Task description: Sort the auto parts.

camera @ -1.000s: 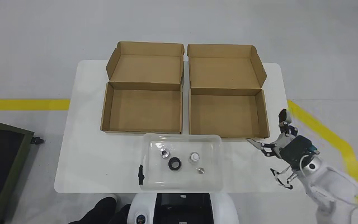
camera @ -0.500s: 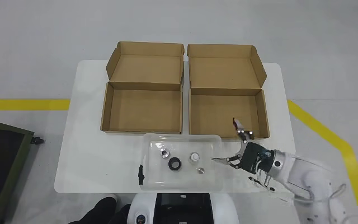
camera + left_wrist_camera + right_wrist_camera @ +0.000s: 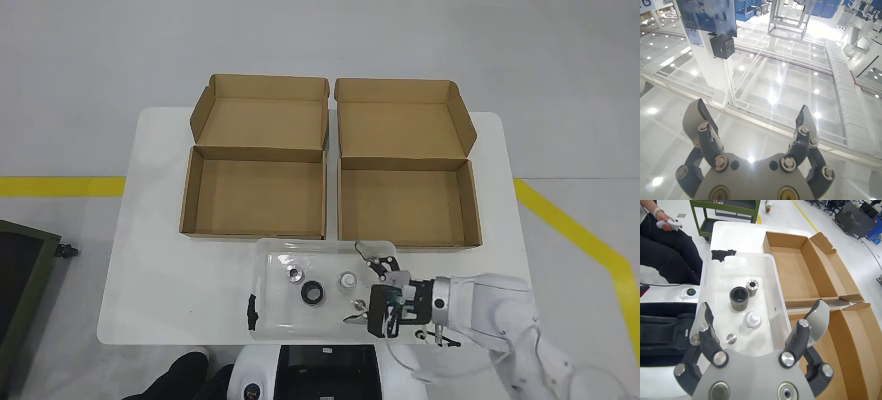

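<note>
Metal parts lie in a clear bin [image 3: 780, 298] at the near edge of the counter [image 3: 150, 250]: a dark-bored bearing [image 3: 739, 298] just beside a smaller grey cylinder [image 3: 752, 287], a white-capped piece [image 3: 752, 321] to their right, a small silver disc [image 3: 731, 338] nearer still; the right gripper [image 3: 762, 305] hangs over the bin's right end, fingers apart and empty; beyond the bin, the left cardboard box [image 3: 253, 197] and the right cardboard box [image 3: 403, 205] lie open side by side; the left gripper [image 3: 752, 104] points at the ceiling, fingers apart.
</note>
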Available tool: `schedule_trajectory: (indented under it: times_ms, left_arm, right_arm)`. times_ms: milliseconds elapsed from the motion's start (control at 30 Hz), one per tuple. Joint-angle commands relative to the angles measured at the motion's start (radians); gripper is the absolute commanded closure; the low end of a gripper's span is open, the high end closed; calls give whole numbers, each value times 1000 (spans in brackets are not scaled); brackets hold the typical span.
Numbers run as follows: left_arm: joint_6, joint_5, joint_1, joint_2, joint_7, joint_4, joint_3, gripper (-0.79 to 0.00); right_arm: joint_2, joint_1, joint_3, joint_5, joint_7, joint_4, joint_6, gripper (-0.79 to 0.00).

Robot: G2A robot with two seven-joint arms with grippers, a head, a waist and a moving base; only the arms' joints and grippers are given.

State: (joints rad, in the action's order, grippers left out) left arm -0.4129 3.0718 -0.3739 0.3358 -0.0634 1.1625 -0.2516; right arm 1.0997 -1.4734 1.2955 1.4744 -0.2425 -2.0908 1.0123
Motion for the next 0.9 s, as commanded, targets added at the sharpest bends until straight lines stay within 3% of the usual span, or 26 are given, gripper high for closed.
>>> schedule_trajectory:
  times_ms: [0,467,567,867]
  left_arm:
    - [0,0,0,0,0,0,0,-785]
    - [0,0,0,0,0,0,0,-785]
    - [0,0,0,0,0,0,0,-785]
    - [0,0,0,0,0,0,0,-785]
  right_arm:
    - [-8,9,-14,1,-22,8,0,-785]
    - [-45,81,-105,-53,-115,78,0,-785]
    - [-47,92,-113,-59,-116,96,0,-686]
    - [-47,120,-150,-55,-122,148,-25,-542]
